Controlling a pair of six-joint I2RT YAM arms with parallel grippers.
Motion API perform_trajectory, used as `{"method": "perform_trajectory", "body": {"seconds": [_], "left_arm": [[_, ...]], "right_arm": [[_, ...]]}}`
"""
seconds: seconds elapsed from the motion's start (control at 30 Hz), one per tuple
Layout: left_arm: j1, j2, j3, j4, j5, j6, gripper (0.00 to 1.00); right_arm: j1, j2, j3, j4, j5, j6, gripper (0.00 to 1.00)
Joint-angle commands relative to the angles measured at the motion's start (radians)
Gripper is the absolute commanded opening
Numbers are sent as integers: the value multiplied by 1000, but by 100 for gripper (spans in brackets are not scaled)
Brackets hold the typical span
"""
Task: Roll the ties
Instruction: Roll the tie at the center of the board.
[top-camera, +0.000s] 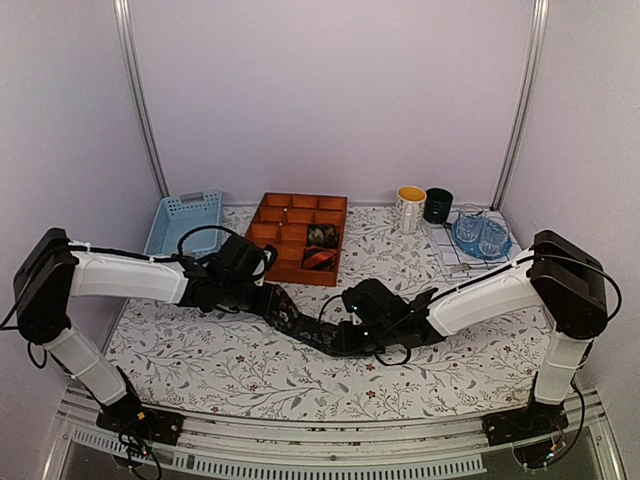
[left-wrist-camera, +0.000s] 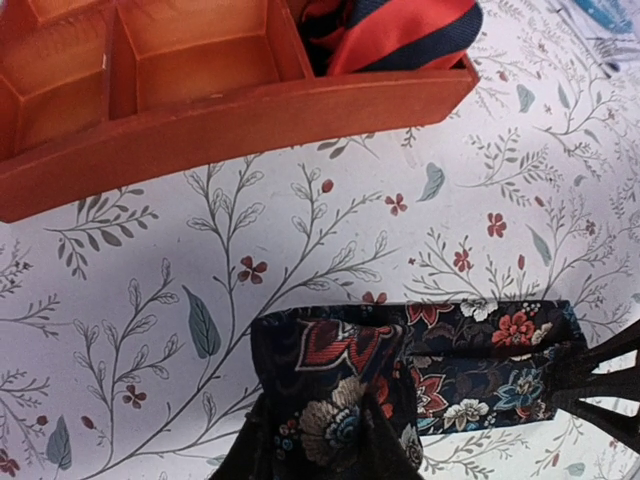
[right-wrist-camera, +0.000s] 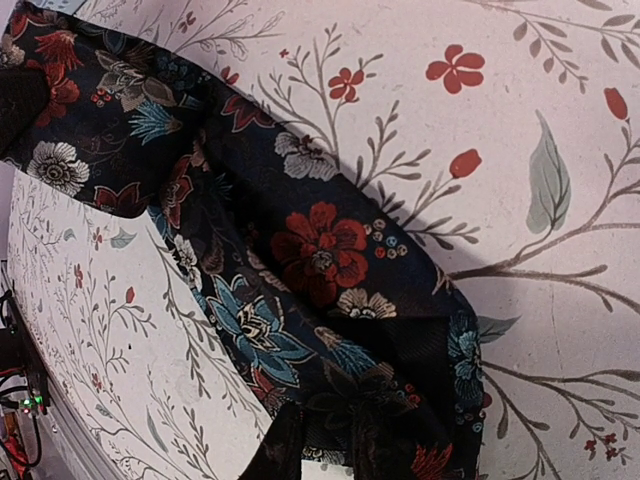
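Observation:
A dark floral tie lies on the tablecloth between my two grippers. My left gripper holds its left end, folded over, seen in the left wrist view; the gripper is shut on the fabric. My right gripper is partly open at the other end, which is doubled over in front of the gripper. A red-and-black tie and a rolled dark tie sit in compartments of the orange tray.
The orange tray's front wall is close beyond the left gripper. A light blue basket stands at the back left. A white-and-yellow mug, a dark mug and blue glasses stand at the back right.

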Motion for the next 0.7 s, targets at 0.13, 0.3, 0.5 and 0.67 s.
{"method": "perform_trajectory", "body": {"seconds": [0.13,0.3,0.5,0.67], "left_arm": [[-66,23,44,-86,-170,57,17],[-115,55,82,-137,-296,65,16],[-162,110,136,-204,-423,67,15],[-205,131,160,-223,-498,66,15]], "right_arm": [[2,-11,-27,-136,-28,4,21],[3,-118,-15,-126,-40,-16,32],[3,-259,16,-144,-43,-46,37],[2,-382,-12,-143,12,-30,38]]}}
